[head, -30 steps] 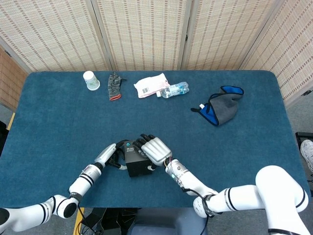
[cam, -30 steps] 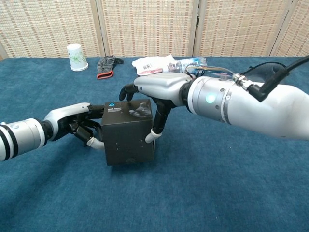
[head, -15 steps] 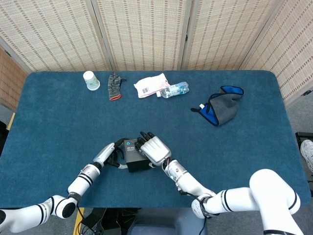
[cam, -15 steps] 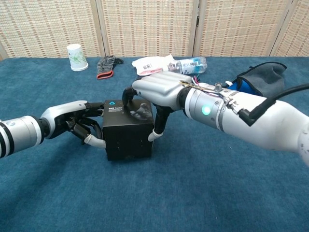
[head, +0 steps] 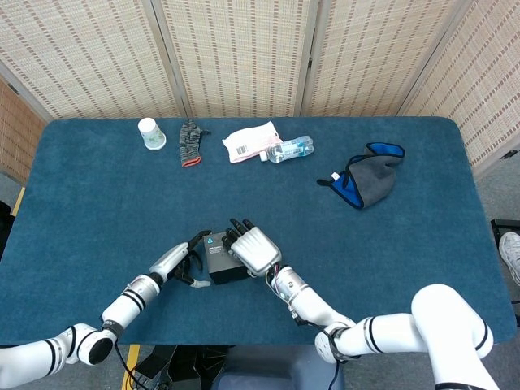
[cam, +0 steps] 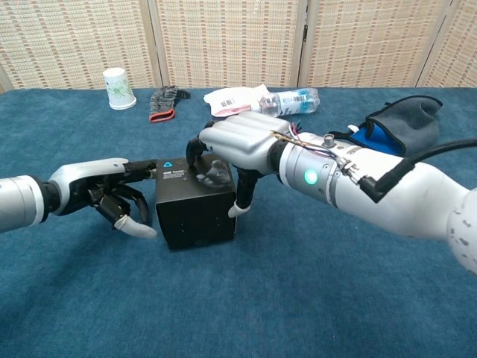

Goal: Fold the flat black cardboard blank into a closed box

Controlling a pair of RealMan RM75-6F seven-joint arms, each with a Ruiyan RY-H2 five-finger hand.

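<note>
The black cardboard box (head: 218, 262) (cam: 195, 216) stands folded up as a cube near the table's front edge, with a small blue mark on its top. My right hand (head: 253, 250) (cam: 237, 142) lies over the top of the box, fingers bent onto the lid and thumb (cam: 240, 200) down against the right side. My left hand (head: 180, 262) (cam: 112, 192) hovers just left of the box with fingers loosely curled and apart, holding nothing. One of its fingers reaches toward the box's top left edge, and a narrow gap shows beside the box's left wall.
Along the far side of the blue table (head: 97, 203) lie a paper cup (head: 151, 133) (cam: 118, 88), a dark glove (head: 190, 142) (cam: 164, 101), a white packet (head: 250, 140) (cam: 235, 97), a plastic bottle (head: 290, 149) (cam: 297, 100) and a grey-blue cloth (head: 370, 179) (cam: 395, 119). A woven screen stands behind.
My left hand has drawn back to the left, off the box's left side. The box and my right hand on it have hardly moved.
</note>
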